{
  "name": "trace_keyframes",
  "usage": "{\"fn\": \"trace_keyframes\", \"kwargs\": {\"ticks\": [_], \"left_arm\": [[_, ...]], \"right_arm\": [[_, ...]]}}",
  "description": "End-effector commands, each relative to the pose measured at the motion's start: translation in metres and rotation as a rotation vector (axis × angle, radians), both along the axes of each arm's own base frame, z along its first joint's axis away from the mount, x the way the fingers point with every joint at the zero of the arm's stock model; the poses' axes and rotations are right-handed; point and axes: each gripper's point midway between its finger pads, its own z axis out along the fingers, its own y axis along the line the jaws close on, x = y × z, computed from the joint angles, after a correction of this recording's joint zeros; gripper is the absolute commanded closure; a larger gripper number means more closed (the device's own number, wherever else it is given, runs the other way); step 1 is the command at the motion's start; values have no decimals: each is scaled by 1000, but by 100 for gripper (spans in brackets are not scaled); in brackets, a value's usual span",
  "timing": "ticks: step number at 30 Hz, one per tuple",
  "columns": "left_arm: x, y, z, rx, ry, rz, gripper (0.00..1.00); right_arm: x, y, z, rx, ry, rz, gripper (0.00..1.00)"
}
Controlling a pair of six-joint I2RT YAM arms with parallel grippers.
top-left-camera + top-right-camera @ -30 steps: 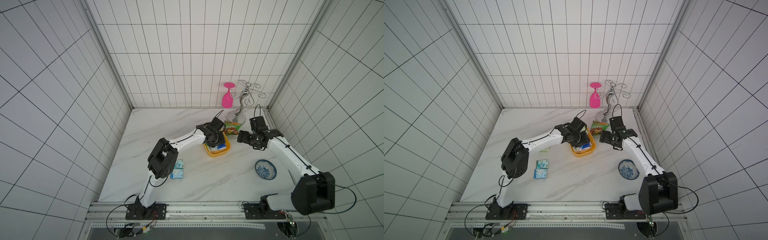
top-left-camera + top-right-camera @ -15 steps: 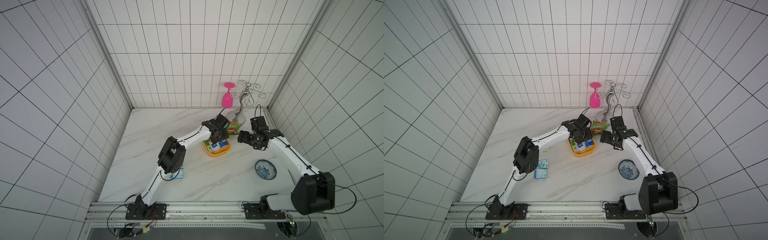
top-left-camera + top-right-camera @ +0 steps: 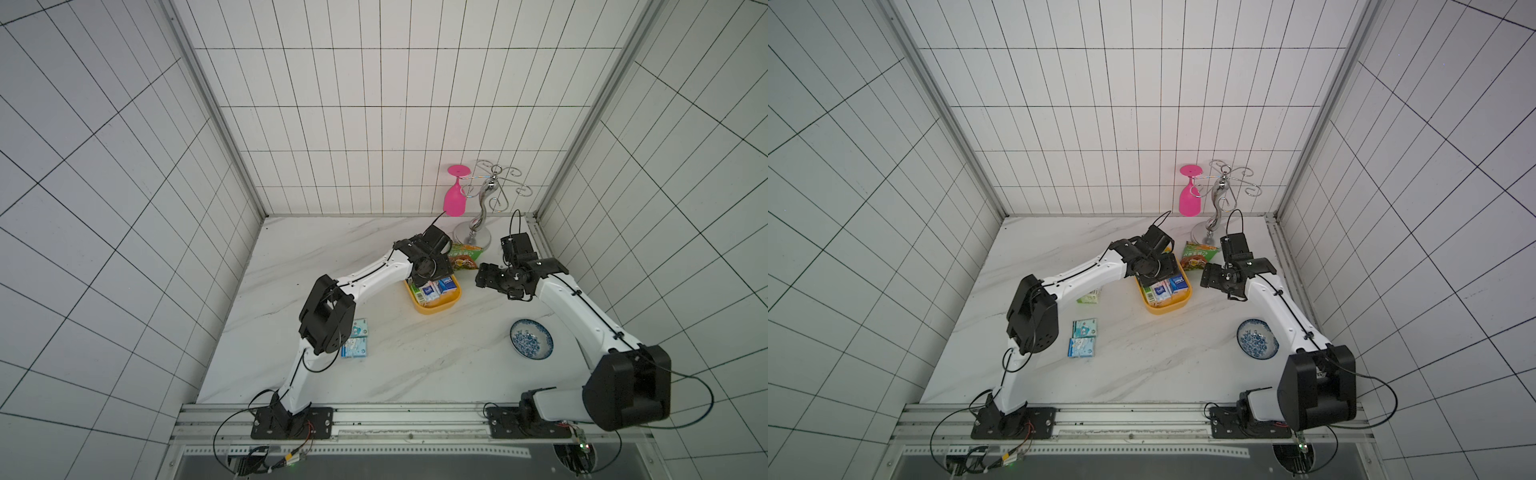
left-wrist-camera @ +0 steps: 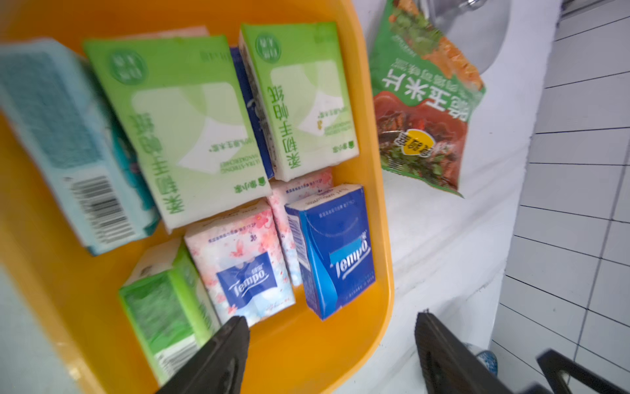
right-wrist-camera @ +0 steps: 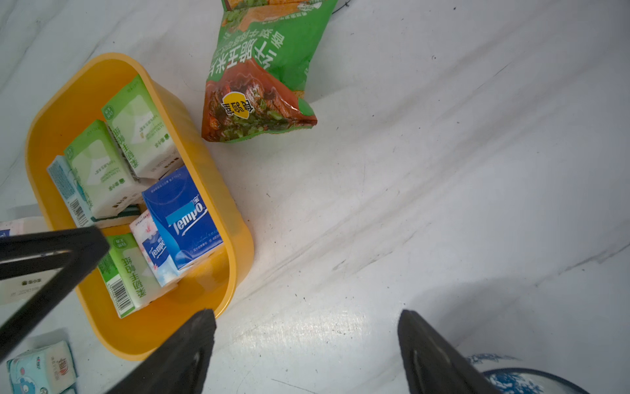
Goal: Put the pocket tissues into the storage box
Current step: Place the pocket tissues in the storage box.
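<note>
The storage box (image 3: 432,311) (image 3: 1160,309) is a shallow yellow-orange tray at the table's back middle. Several pocket tissues lie in it: green (image 4: 191,136), pink-white (image 4: 238,266), dark blue (image 4: 337,249) (image 5: 187,218) and light teal (image 4: 64,136). Two teal packets (image 3: 355,338) (image 3: 1084,336) and a green one (image 3: 1090,296) lie on the marble left of the box. My left gripper (image 3: 428,270) (image 4: 330,319) hovers over the box's far end, open and empty. My right gripper (image 3: 484,280) (image 5: 306,314) hangs to the right of the box, open over bare marble.
A green-and-orange snack bag (image 3: 463,257) (image 5: 262,78) lies just right of the box's far end. A blue-and-white bowl (image 3: 532,338) (image 3: 1257,338) sits at the front right. A metal rack (image 3: 482,208) with a pink glass (image 3: 454,199) stands at the back wall.
My left gripper's jaws have spread apart over the box while its elbow shifted. The right arm has stayed in place.
</note>
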Motion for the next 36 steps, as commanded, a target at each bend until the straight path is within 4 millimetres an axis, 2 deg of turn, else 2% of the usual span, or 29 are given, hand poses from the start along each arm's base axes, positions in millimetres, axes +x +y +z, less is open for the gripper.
{"fn": "trace_keyframes", "kwargs": {"ticks": [1, 4, 5, 8, 14, 17, 19, 22, 25, 29, 33, 34, 36], "left_arm": [[1, 31, 50, -4, -131, -11, 19], [-11, 67, 61, 3, -143, 3, 16], [-13, 82, 63, 7, -145, 17, 8], [-20, 128, 58, 21, -131, 75, 6], [-23, 209, 22, 42, -68, 219, 5], [-24, 239, -1, 46, 2, 295, 5], [-24, 253, -15, 29, 36, 348, 5], [-19, 264, -26, -29, 71, 456, 5], [-16, 268, -34, -93, 115, 598, 8], [-12, 261, -40, -213, 169, 785, 17], [-12, 257, -38, -209, 206, 899, 22], [-13, 257, -40, -209, 224, 928, 29], [-15, 256, -45, -210, 257, 972, 33]], "right_arm": [[-17, 0, 13, 33, 11, -9, 12], [-26, 9, 19, 38, 5, 8, 12], [-29, 13, 21, 34, 5, 19, 12], [-38, 28, 23, 25, 10, 55, 12], [-44, 48, 19, 5, 14, 106, 12], [-44, 52, 17, 0, 15, 116, 12], [-44, 54, 16, -2, 15, 124, 12], [-40, 60, 14, 0, 18, 151, 12], [-36, 64, 11, -17, 32, 178, 13], [-35, 66, 3, -28, 60, 189, 13], [-37, 62, -1, -49, 62, 192, 13], [-37, 60, -1, -58, 60, 190, 13], [-37, 56, 1, -74, 47, 187, 13]]}}
